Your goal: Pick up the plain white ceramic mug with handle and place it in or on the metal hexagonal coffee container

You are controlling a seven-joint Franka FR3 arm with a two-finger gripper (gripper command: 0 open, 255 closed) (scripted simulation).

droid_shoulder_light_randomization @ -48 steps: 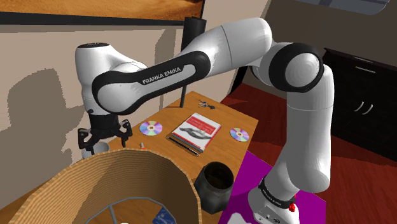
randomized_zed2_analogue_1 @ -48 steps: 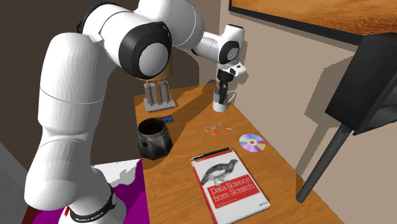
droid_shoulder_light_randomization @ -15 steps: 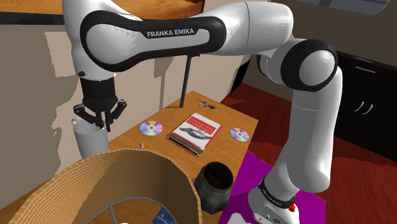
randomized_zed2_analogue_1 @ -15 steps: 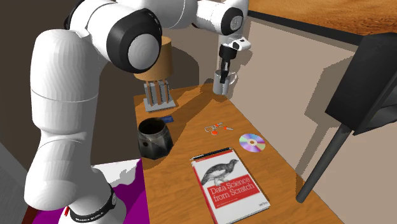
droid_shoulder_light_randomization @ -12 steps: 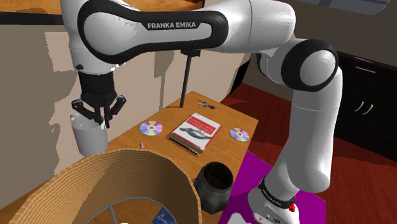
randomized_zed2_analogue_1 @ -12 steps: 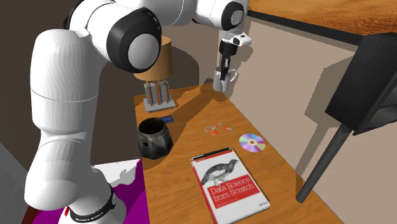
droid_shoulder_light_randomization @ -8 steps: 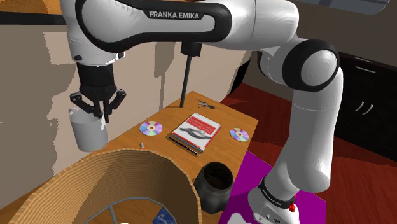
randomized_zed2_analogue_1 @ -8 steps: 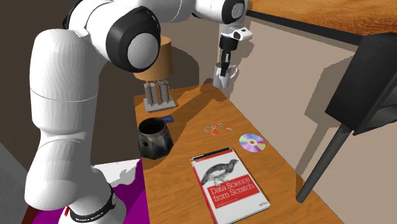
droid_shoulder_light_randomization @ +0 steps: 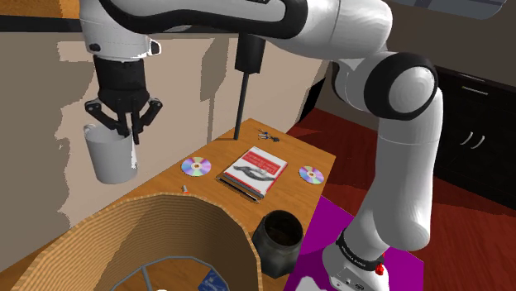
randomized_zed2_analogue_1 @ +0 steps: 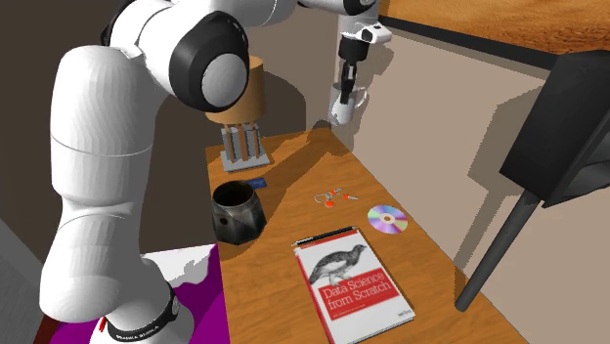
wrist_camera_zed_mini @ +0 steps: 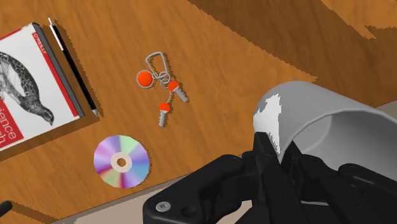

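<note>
1. Since the last frame the mug (droid_shoulder_light_randomization: pixel 110 157) has risen; I see it high above and well apart from the coffee container (droid_shoulder_light_randomization: pixel 279 240).
2. The gripper (droid_shoulder_light_randomization: pixel 120 132) clamps its rim.
3. Transport step; the next move calls for carrying it over the container, then lowering.

counted on and over the table: one white mug (droid_shoulder_light_randomization: pixel 110 157), one dark container (randomized_zed2_analogue_1: pixel 236 212), two shiny discs (droid_shoulder_light_randomization: pixel 197 167) (droid_shoulder_light_randomization: pixel 311 174), one book (randomized_zed2_analogue_1: pixel 353 283), one black pen (wrist_camera_zed_mini: pixel 73 63), two bunches of keys (wrist_camera_zed_mini: pixel 162 83), one woven shade (droid_shoulder_light_randomization: pixel 149 240).

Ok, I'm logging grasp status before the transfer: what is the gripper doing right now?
Gripper: shut on the white mug, clasping its rim, with the mug hanging in the air.
</note>
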